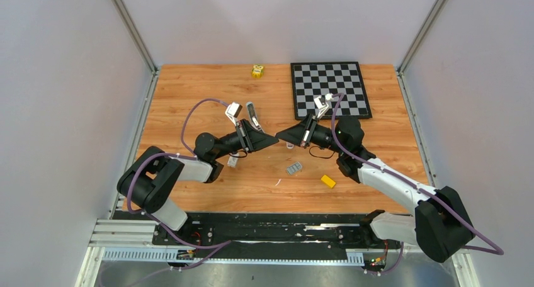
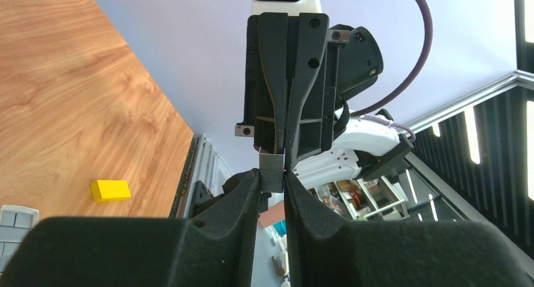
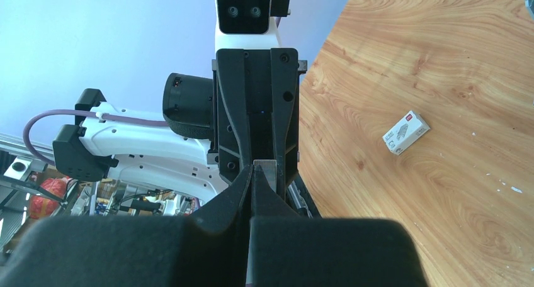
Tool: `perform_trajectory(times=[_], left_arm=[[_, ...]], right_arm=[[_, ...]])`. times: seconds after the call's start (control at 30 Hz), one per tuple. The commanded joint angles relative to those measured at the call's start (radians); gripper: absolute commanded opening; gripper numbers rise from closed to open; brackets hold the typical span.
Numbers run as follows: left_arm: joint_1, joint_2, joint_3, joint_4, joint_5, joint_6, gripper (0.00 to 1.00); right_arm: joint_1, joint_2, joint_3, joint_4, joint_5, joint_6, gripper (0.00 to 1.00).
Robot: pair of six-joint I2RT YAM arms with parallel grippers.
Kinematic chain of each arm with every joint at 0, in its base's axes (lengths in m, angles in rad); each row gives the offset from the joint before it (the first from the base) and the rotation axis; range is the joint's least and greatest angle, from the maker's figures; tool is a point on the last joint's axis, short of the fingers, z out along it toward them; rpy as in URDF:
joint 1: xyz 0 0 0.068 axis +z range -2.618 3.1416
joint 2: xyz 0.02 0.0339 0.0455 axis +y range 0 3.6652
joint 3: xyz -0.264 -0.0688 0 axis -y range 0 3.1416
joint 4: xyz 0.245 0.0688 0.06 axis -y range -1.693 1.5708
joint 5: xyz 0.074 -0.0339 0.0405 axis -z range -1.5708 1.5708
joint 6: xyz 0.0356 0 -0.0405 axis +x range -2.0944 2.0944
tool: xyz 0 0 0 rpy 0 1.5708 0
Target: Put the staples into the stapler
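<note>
Two robot arms meet tip to tip above the middle of the table [image 1: 189,92], well apart from its edges. The staples [image 2: 272,166] could slip out or snap if either arm pulls away on a shallow, uneven hold. The left gripper [image 2: 272,185] is nearly closed, pinching the small grey ridged block by two sides. The right gripper [image 3: 252,174] is fully closed, its tips touching the block; whether it grips is unclear

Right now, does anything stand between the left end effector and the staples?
Nothing visible does. The staples sit between the fingertips of the left end effector. The shut right end effector points at them from the opposite side.
</note>
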Motion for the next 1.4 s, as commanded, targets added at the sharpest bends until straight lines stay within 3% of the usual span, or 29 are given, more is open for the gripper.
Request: perform_trajectory(times=[0.0, 0.2, 0.37, 0.6, 0.73, 0.83, 0.97, 1.03, 1.17, 1.37], left_arm=[[-0.005, 0.001, 0.017, 0.097, -0.007, 0.013, 0.22], [-0.004, 0.003, 0.005, 0.094, -0.013, 0.027, 0.17], [-0.003, 0.009, -0.005, 0.078, -0.012, 0.055, 0.17], [0.003, -0.034, -0.026, -0.092, -0.02, 0.189, 0.16], [0.004, -0.125, -0.01, -0.397, -0.043, 0.363, 0.16], [0.003, -0.227, 0.043, -0.784, -0.1, 0.599, 0.17], [0.003, -0.338, 0.143, -1.302, -0.309, 0.899, 0.18], [0.003, -0.345, 0.195, -1.464, -0.417, 0.983, 0.18], [0.003, -0.309, 0.257, -1.637, -0.545, 1.078, 0.18], [0.001, -0.169, 0.334, -1.722, -0.665, 1.106, 0.18]], right_arm=[[0.003, -0.013, -0.016, 0.033, -0.002, 0.007, 0.01], [0.004, -0.02, -0.023, 0.014, 0.006, -0.006, 0.04], [0.004, -0.044, -0.024, -0.033, 0.032, -0.029, 0.12], [-0.008, -0.131, -0.029, -0.161, 0.09, -0.094, 0.22], [-0.013, -0.191, -0.034, -0.248, 0.145, -0.142, 0.23], [-0.014, -0.239, -0.021, -0.343, 0.193, -0.192, 0.23], [-0.013, -0.277, 0.014, -0.472, 0.262, -0.273, 0.23], [-0.014, -0.286, 0.028, -0.514, 0.283, -0.306, 0.23], [-0.014, -0.288, 0.036, -0.545, 0.302, -0.344, 0.23], [-0.014, -0.276, 0.028, -0.58, 0.327, -0.379, 0.23]])
